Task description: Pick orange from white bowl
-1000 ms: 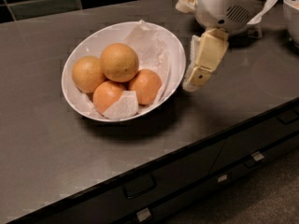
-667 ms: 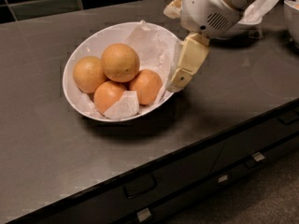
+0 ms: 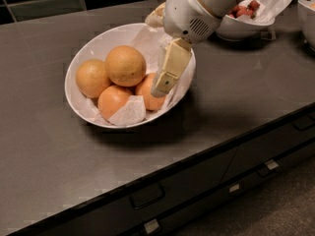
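Note:
The white bowl (image 3: 93, 50) is wide and shallow, lined with crumpled white paper, and sits on the dark countertop at centre left. It holds several oranges. One orange (image 3: 125, 65) lies on top, one (image 3: 91, 77) at the left, one (image 3: 114, 101) at the front and one (image 3: 147, 93) at the right. My gripper (image 3: 165, 75) hangs from the white arm at the upper right. It reaches down over the bowl's right side, its cream tip just above the right-hand orange. It holds nothing that I can see.
A smaller white bowl with red berries (image 3: 241, 21) stands behind the arm at the upper right. Another white dish (image 3: 307, 16) is at the right edge. The counter's front edge (image 3: 197, 154) runs above drawers with handles. A dark tiled wall is behind.
My gripper has moved left and down, from beside the bowl's right rim to over the bowl's right side, close above the right-hand orange. The oranges have not moved.

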Tool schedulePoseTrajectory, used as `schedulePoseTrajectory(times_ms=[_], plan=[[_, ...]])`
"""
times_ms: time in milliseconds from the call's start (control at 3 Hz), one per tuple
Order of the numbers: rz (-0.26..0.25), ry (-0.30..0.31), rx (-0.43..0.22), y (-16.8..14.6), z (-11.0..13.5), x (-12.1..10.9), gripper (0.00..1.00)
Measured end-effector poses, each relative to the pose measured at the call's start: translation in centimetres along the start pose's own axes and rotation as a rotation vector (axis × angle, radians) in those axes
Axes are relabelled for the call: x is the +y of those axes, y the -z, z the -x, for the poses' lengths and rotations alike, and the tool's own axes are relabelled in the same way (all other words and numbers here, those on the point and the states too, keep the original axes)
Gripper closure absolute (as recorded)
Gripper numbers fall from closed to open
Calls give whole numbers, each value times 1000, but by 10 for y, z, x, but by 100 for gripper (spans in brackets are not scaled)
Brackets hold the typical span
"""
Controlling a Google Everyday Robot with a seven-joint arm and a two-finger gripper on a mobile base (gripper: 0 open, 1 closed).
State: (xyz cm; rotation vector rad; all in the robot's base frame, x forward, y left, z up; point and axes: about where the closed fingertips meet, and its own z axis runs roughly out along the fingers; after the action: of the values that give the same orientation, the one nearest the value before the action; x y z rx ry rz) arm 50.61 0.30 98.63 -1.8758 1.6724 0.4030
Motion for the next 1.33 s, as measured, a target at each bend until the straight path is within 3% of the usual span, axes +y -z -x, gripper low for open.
schedulePoseTrajectory(times_ms=[667,1333], plan=[[-11,-16,56,-21,8,-8,0],[-85,-56,115,-26,3,-16,0]])
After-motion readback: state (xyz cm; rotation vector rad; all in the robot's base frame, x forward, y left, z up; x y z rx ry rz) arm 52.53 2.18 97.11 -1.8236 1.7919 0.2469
